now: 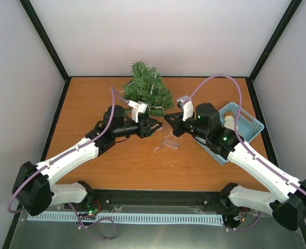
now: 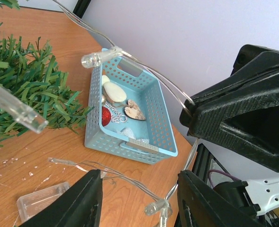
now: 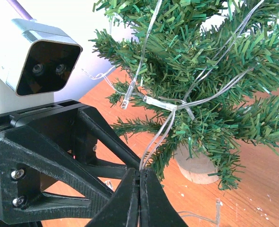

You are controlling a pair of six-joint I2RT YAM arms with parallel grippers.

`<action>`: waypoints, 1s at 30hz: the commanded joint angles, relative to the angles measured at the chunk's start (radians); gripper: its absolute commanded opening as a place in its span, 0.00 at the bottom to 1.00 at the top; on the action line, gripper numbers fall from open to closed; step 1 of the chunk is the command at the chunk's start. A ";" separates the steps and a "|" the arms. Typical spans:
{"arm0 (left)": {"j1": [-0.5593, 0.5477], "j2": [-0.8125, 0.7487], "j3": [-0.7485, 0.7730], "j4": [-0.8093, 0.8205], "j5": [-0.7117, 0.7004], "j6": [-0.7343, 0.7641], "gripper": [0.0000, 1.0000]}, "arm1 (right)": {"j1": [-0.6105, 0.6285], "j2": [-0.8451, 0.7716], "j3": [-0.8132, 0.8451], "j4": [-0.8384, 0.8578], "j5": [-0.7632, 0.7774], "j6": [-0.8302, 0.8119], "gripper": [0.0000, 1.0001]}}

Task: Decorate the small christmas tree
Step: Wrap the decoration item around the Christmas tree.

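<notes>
Pale walls close in a brown wooden table [image 1: 90, 104]. The small christmas tree [image 1: 147, 91] stands at the upper middle of the top view, near the back edge. It looks upright on its pale round base [image 3: 196, 165], with its long axis vertical and its tip pointing up. A blue basket [image 1: 249, 124] of ornaments sits at the right of that view.

The right claw [image 3: 139, 177] is pinched shut on a clear light string [image 3: 153, 101], which runs up from its tips into the lower branches. The left claw [image 2: 139, 198] faces it with its jaws standing apart. A loop of the same wire and one bulb lie between them, gripped by nothing. A clear plastic case [image 1: 171, 143] lies on the table just below the two claws.

The main risk is a sideways tug. The wire is hooked over the needles, so pulling it tight could tip the light tree or drag it across the table. The thin strand could also slip out from between the left jaws and be missed, or snag on a branch.
</notes>
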 commanded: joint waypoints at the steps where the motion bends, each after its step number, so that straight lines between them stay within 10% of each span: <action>1: 0.005 0.002 -0.004 0.030 0.012 -0.020 0.43 | 0.007 -0.012 -0.006 0.027 -0.007 0.008 0.03; 8: 0.005 -0.031 -0.031 0.087 0.021 -0.055 0.02 | 0.007 -0.012 -0.017 0.026 0.000 0.006 0.03; 30: 0.005 -0.245 0.022 -0.088 -0.162 0.074 0.01 | 0.003 -0.082 -0.165 -0.076 0.302 0.044 0.03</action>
